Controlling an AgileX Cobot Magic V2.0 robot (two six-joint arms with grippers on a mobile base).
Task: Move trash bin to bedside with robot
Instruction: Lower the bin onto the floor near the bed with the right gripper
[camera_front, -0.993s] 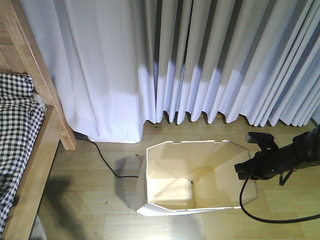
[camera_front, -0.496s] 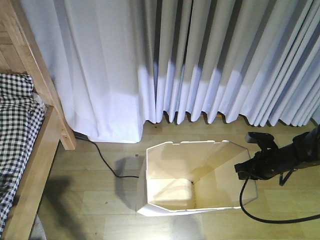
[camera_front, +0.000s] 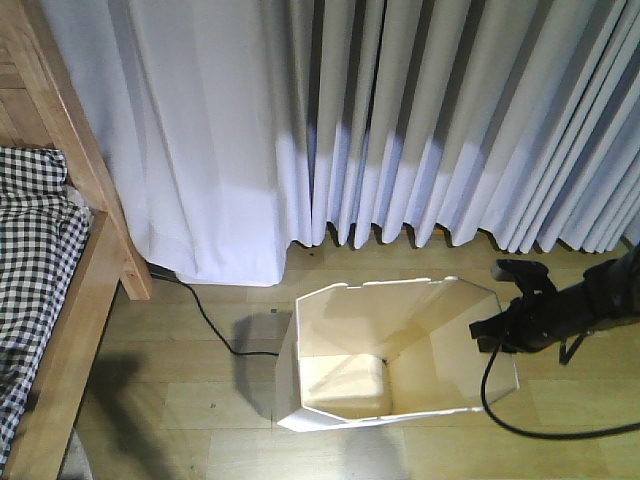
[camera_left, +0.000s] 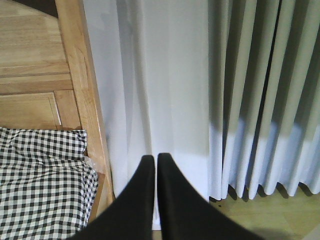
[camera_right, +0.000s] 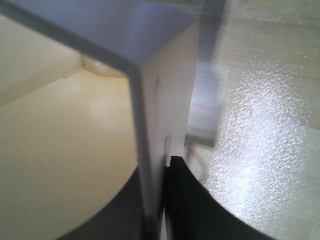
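Right tool (camera_front: 490, 333) is clamped on the right wall of the trash bin (camera_front: 340, 335), just under the rim. The wrist cam shows the thin wall pinched btw its fingers, one inside, one outside. Left tool (camera_left: 153, 160) hangs in the air, fingers nearly touching, nothing in it.

Bin looks v light and bendy imo: thin plastic, nothing obvious inside. Prob slides easy, but the wall could flex or slip out of the pinch if dragged hard. A cut corner should be stiffer to hold, w/ a slow, low pull.

It stands on the wood floor (camera_front: 180, 400) nearer the front edge, with bare floor between it and the curtain (camera_front: 400, 120). The bed frame (camera_front: 70, 330) w/ checked bedding (camera_front: 30, 250) is well apart, at the floor's left edge. A black cable (camera_front: 210, 325) lies btw bin and bed and could snag.
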